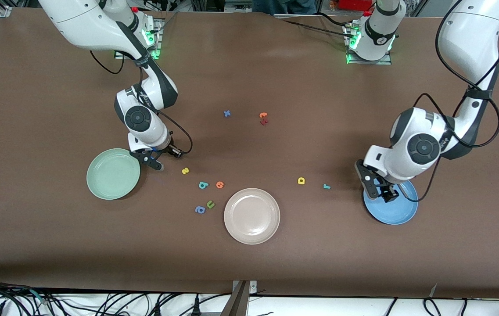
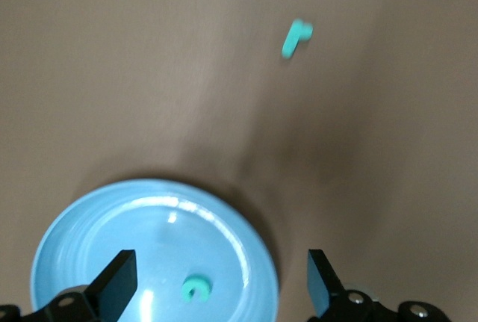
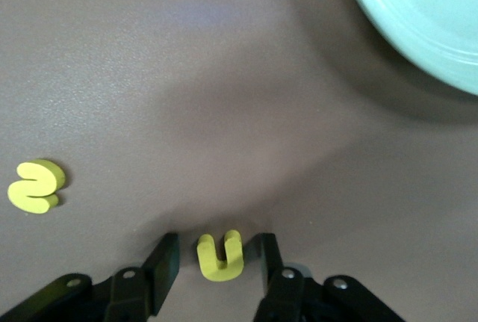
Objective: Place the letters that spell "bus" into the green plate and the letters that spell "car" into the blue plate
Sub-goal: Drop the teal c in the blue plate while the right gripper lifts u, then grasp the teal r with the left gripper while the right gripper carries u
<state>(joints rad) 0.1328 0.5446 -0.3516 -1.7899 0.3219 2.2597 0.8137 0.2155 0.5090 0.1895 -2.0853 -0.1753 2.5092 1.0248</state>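
The left gripper [image 2: 216, 281] hangs released over the blue plate [image 2: 89, 225] holding the teal "c" [image 2: 196, 288], while the right gripper [image 3: 216, 262] brackets the yellow "u" [image 3: 220, 255] without clenching, at 3 o'clock of the green plate [image 1: 113, 174].

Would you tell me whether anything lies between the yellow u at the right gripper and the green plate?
Nothing visible does. The yellow u sits between the right gripper's fingers, which stand slightly apart from it, and only bare table separates it from the green plate beside it.
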